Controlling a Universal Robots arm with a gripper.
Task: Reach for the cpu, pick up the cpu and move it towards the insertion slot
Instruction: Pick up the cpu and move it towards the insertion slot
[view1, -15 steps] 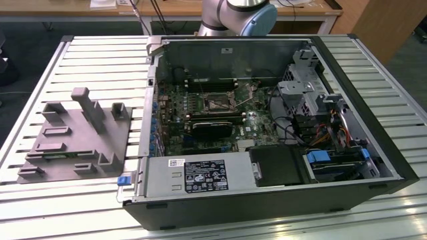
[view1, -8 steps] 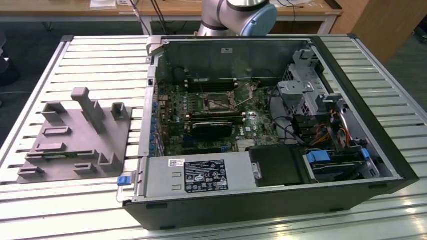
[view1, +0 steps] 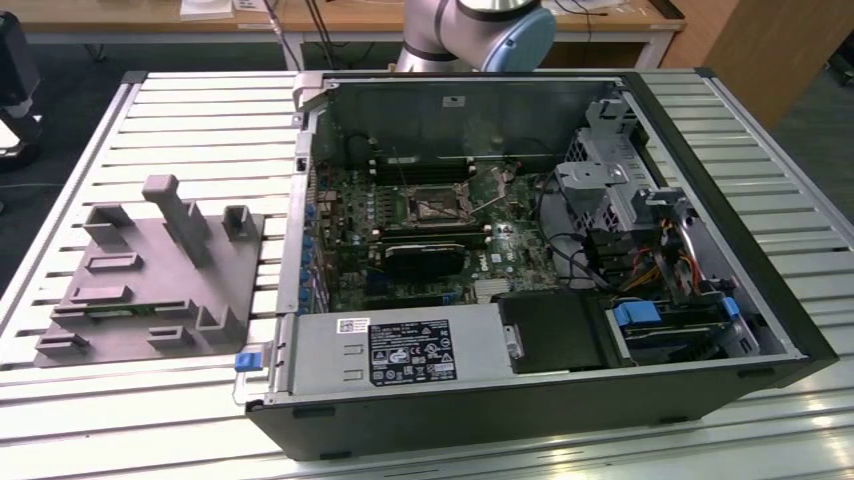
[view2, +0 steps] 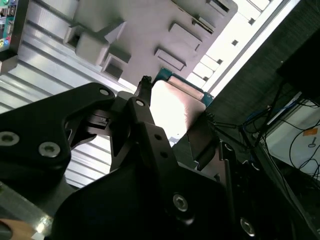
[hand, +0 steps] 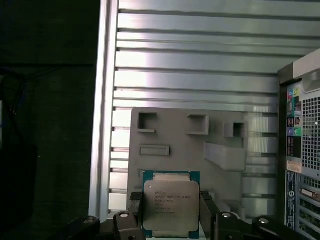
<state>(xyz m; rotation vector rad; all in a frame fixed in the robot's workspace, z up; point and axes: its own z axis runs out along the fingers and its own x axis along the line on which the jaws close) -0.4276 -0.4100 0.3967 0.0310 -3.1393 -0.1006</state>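
Operator: Cpu (hand: 170, 205) position, please?

Observer: Between the two black fingers (hand: 134, 206) of the pincer (hand: 170, 200). In the first wrist view its silver lid faces the camera, with a thin blue-green rim around it. A finger sits against each of two opposite edges.

Operator: So the pincer is clamped on it?

Observer: Yes, closed on the chip. In the second wrist view the cpu (view2: 175, 107) glares bright between the same two fingers.

Operator: What lies behind it?

Observer: The grey plastic fixture (hand: 190, 145), with square pockets and raised blocks, on the slatted metal table (hand: 200, 50). The chip looks raised off the fixture, though I cannot tell that for certain. The ported rear panel of the computer case (hand: 302, 150) stands beside the fixture.

Operator: And the insertion slot?

Observer: In the exterior view the insertion slot (view1: 438, 203) sits on the green motherboard (view1: 350, 240) inside the open case. It is a square socket with a dark centre and a silvery frame. A black rectangular block (view1: 424, 258) lies just beside it, nearer the camera. The fixture lies on the table at the exterior view's left of the case, well apart from the slot. The arm (view1: 481, 30) rises beyond the case.
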